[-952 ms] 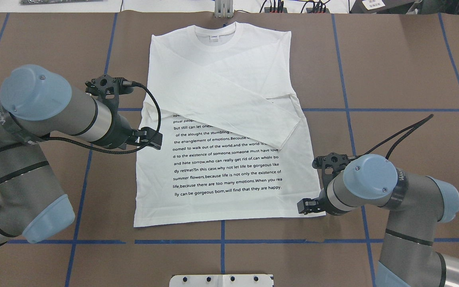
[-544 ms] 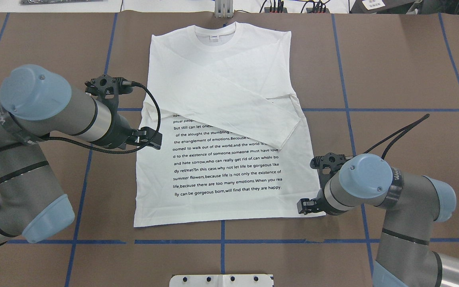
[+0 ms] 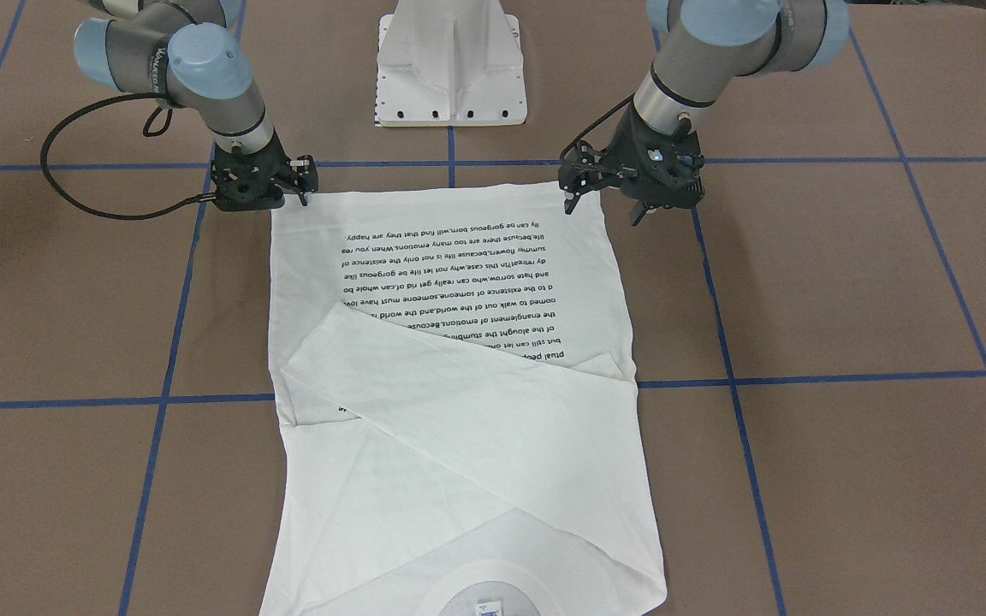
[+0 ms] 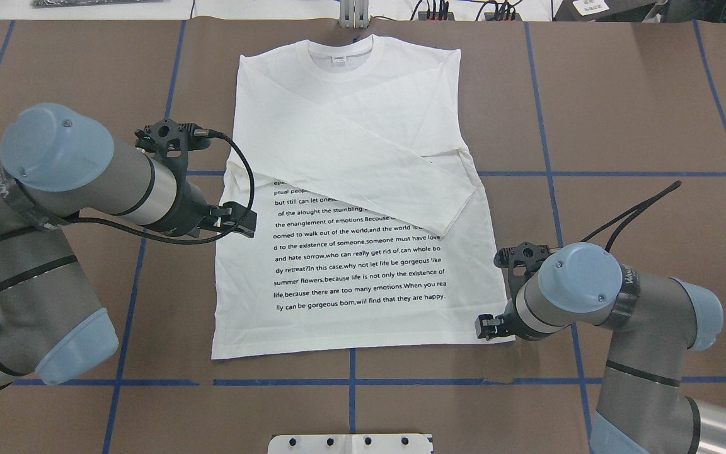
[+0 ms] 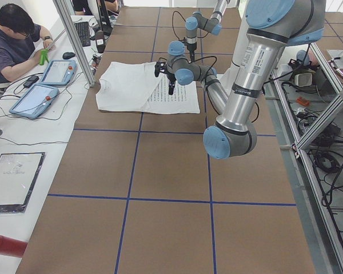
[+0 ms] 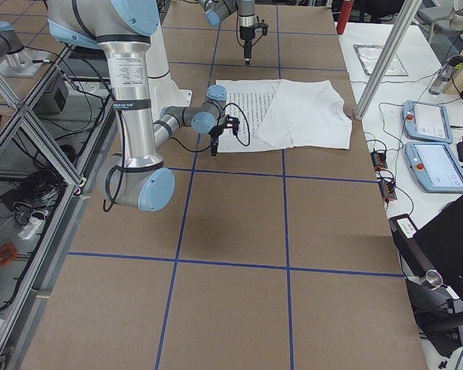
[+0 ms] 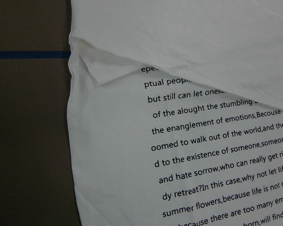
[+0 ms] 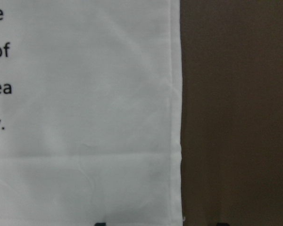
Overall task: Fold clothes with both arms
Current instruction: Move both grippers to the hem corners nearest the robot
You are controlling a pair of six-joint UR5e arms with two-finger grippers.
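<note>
Moved since earlier: right gripper's jaws are a touch narrower at the hem corner; left gripper (image 3: pixel 602 212) and long-sleeved shirt (image 4: pixel 338 328) are unchanged.
Right gripper: low at the shirt's hem corner on its own side, jaws spread, nothing held.
Right wrist view: fingertips (image 8: pixel 100 224) straddle the shirt's side edge, one over cloth and one over the brown table cover (image 4: pixel 621 94); the hem seam runs just ahead of them.
Left gripper: clear of the cloth, above the shirt's left side edge, jaws apart, empty.
Left wrist view: the left side edge and a small fabric fold lie beneath it, printed lines to its inner side; no fingers show.
Shirt: flat on the table between the two grippers, print face up, hem nearest them, collar at the far end.
Sleeves (image 4: pixel 363 170): both folded in and crossed over the chest, ahead of both grippers; the upper one covers the top lines of the black printed text (image 4: pixel 357 265).
Neck label (image 4: pixel 338 60): inside the collar, well beyond both grippers.
Table cover: brown, marked with blue tape lines.
</note>
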